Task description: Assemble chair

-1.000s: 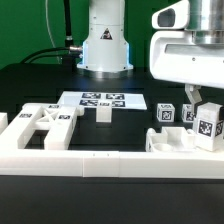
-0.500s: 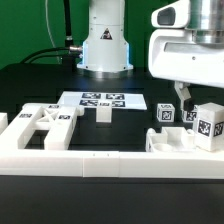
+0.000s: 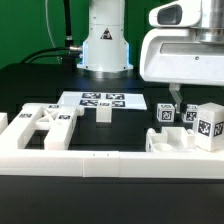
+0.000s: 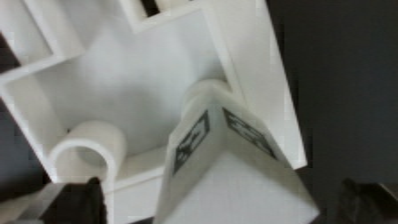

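My gripper [image 3: 178, 98] hangs at the exterior view's right, above and just behind a tall white chair block with marker tags [image 3: 208, 122]. That block stands beside two smaller tagged white pieces [image 3: 163, 113]. In the wrist view the tagged block [image 4: 222, 160] rises between my dark fingertips [image 4: 71, 200], with gaps on both sides. My gripper [image 4: 217, 208] is open and holds nothing. Under it lies a low white part with a round hollow. A slotted white frame part [image 3: 45, 118] lies at the left, and a small white peg [image 3: 103, 113] stands mid-table.
The marker board [image 3: 103, 100] lies at the back centre before the robot base [image 3: 105, 45]. A long white wall [image 3: 80, 160] runs along the front. A low white part [image 3: 180, 140] sits at the front right under the gripper.
My gripper has turned on the spot, beside the tall tagged block. The block and the other parts stay in place.
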### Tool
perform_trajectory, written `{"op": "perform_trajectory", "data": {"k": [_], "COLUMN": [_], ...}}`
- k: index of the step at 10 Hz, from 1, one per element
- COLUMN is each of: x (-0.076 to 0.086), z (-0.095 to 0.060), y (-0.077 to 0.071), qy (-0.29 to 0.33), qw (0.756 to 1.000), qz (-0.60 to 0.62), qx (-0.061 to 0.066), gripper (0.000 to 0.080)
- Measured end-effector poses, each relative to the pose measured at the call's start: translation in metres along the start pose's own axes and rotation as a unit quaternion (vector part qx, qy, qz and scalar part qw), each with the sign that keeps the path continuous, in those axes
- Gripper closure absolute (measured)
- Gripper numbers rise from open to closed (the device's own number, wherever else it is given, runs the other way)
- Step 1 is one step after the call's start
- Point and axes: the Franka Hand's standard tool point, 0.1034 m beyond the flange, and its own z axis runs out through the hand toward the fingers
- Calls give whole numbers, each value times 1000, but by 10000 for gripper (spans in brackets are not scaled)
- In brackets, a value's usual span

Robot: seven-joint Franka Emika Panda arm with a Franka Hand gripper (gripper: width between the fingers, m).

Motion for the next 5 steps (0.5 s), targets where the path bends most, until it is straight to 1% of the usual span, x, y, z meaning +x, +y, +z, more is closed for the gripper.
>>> {"op": "perform_trajectory", "data": {"k": [1,2,4,5], "x": [-1,-1,-2,-3], "z": [0,-1,-1,0], "y": [-2,-4,-7,-9], "qy": [0,0,0,0], "qw": [999,994,982,970], "qz": [-41,-113,-191,-242], "qx": [1,2,4,4], "gripper": [151,151,151,151]}}
